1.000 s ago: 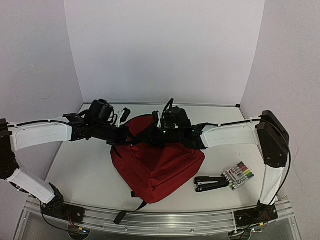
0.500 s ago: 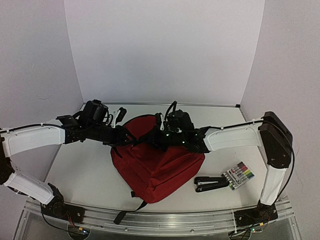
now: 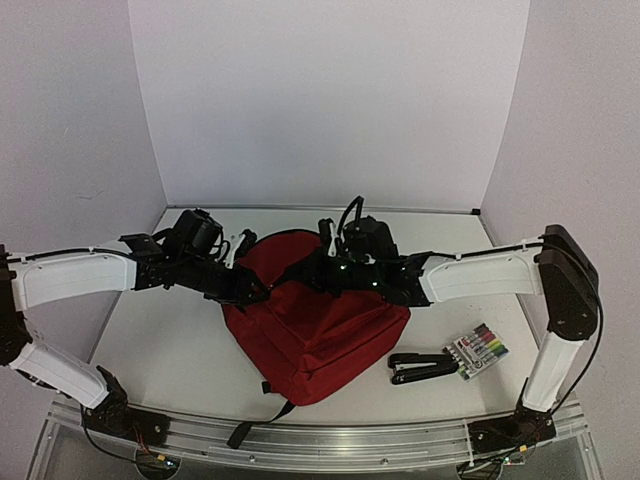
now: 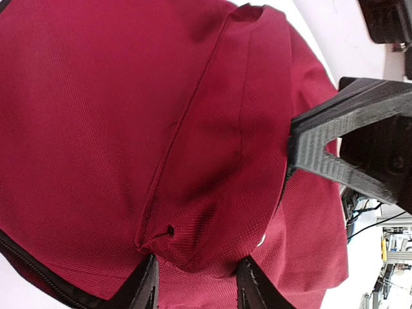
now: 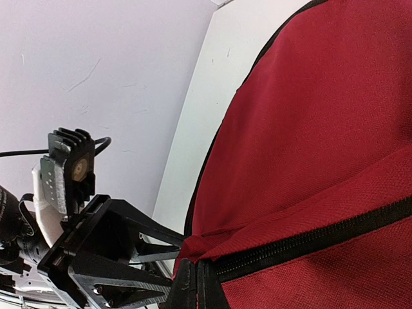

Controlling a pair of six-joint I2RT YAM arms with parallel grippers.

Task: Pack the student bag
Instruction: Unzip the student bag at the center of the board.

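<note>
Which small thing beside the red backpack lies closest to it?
The black stapler; the clear pack of coloured markers lies beyond it from the dark red fabric backpack.

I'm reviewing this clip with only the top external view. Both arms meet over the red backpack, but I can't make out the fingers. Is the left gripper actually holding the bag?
Observer: Not yet. In the left wrist view, the left gripper has a fold of the student bag between its still open fingers.
Operator: And the right one?
Observer: In the right wrist view, the right gripper is pinched nearly shut on the red fabric edge, right beside the black zipper.
</note>
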